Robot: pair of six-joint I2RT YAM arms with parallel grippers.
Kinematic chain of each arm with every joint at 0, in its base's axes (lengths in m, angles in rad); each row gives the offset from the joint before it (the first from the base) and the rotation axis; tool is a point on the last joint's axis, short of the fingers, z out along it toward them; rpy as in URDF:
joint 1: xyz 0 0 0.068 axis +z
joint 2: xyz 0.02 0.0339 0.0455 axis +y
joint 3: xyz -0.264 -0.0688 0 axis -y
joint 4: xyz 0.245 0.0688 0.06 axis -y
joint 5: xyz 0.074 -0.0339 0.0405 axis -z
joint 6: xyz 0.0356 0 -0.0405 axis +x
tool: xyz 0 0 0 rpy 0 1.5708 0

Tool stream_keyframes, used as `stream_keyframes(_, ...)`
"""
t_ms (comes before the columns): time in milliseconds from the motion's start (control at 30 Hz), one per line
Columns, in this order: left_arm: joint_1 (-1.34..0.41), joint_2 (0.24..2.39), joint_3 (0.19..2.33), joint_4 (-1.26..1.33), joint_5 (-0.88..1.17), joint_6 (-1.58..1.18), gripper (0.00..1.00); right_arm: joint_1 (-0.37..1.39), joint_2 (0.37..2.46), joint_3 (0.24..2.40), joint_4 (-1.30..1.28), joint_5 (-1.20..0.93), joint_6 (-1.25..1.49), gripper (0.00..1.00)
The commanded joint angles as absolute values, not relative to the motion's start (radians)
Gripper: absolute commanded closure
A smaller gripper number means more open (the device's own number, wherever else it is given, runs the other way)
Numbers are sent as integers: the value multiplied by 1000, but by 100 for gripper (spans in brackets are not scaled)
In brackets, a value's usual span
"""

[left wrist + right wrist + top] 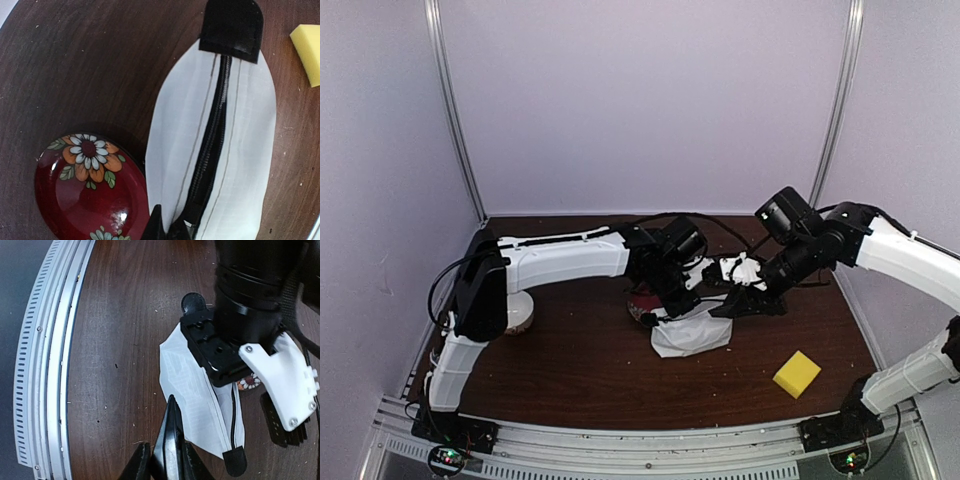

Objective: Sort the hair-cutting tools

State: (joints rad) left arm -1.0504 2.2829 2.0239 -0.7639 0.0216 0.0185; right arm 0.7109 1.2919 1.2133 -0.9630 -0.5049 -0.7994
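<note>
Left gripper [167, 226] pinches the zip [212, 130]; right gripper [172, 404] hold: can't tell. Draw it straight along the pouch [250, 150], keeping the cloth taut.

Left tool [165, 231] and right arm [820, 245] crowd the middle over the pouch [692, 335], plate [640, 305] just left of it. Sponge [797, 374] sits near right, bowl [520, 312] at the left edge; the near-left counter [570, 375] lies open.

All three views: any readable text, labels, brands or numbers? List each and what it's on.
None readable in any view.
The pouch and sponge carry no lettering.
The plate shows only a flower pattern, no words.
</note>
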Motion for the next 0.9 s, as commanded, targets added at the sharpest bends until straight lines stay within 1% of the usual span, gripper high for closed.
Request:
stream_keyframes(0, -1016, 2263, 2047, -755, 181, -16, 100, 797, 1343, 1237, -908, -367, -900, 81)
stream_keyframes(67, -1012, 2264, 2048, -755, 221, -17, 100, 820, 1372, 1241, -896, -332, -926, 81)
stream_keyframes(233, -1005, 2264, 2045, -749, 274, -28, 100, 828, 1421, 1248, -856, -321, -943, 82)
stream_keyframes(467, -984, 2266, 2033, -731, 324, -45, 100, 829, 1436, 1179, -720, -240, -985, 82)
stream_keyframes(867, -966, 2267, 2038, -726, 360, -60, 100, 828, 1517, 1189, -740, -215, -1039, 82)
